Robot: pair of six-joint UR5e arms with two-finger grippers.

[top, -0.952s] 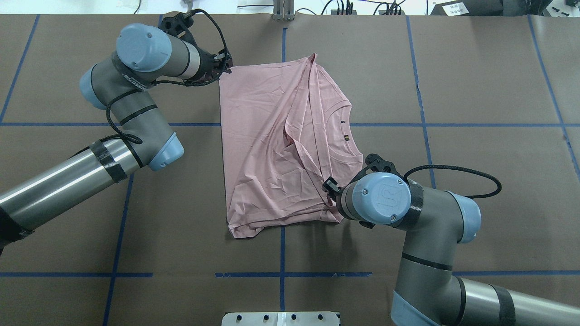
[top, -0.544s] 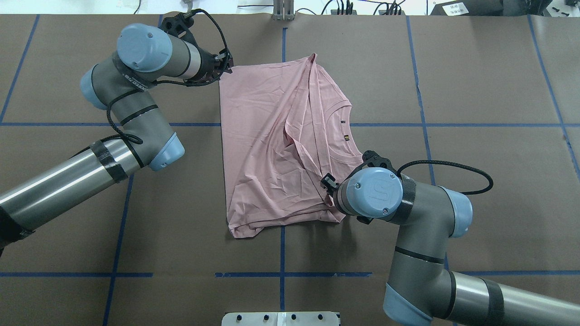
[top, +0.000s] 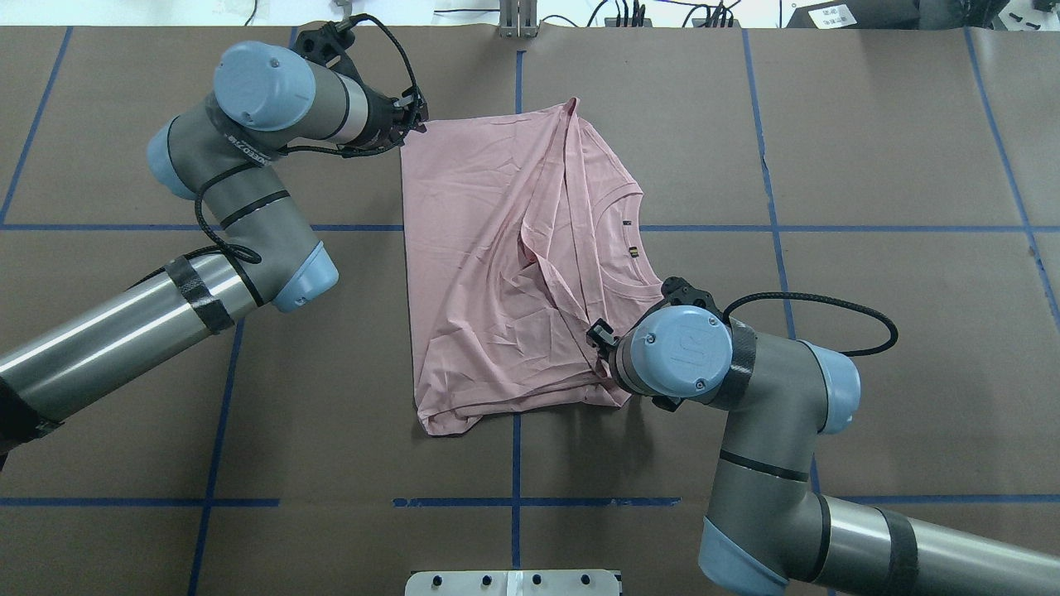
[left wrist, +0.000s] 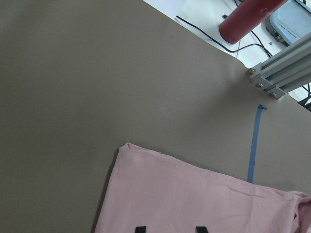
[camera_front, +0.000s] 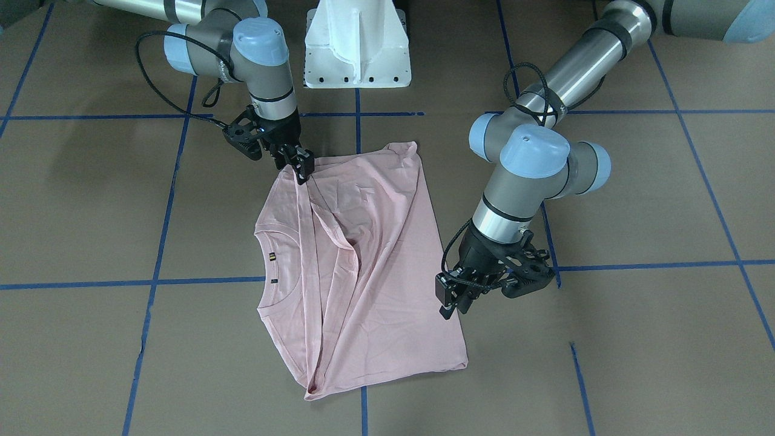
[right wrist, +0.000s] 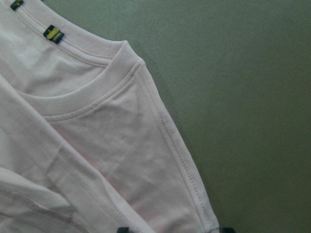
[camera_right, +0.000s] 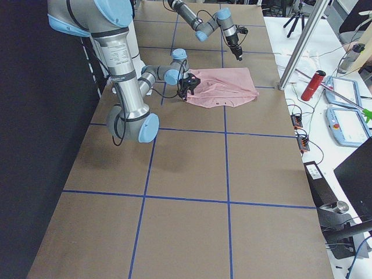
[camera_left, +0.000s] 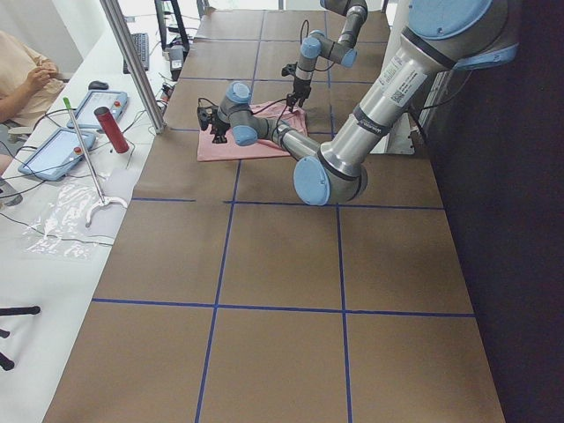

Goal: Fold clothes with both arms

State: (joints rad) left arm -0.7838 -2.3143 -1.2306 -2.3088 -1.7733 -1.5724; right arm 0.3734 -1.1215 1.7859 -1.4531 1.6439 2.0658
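Observation:
The pale pink T-shirt [top: 480,273] lies on the brown table, folded over with a ridge of loose cloth down its middle [camera_front: 363,254]. The print is hidden; the ribbed neck and small label tags [top: 631,251] face up. My left gripper [top: 411,122] hovers over the shirt's far left corner [left wrist: 194,199]. Its fingertips [left wrist: 141,229] stand apart with nothing between them [camera_front: 451,303]. My right gripper [top: 598,338] is down at the shirt's near right shoulder edge [right wrist: 112,141], with its fingertips [right wrist: 124,229] apart on either side of the cloth [camera_front: 301,171].
The white pedestal base [camera_front: 357,42] stands at the robot's side of the table. A red cylinder [left wrist: 248,17] and an aluminium post [left wrist: 282,73] stand past the far table edge. Blue tape lines [top: 513,502] grid the brown table.
The right arm's wrist and elbow have shifted slightly left. The left gripper has barely moved. The shirt has not moved.

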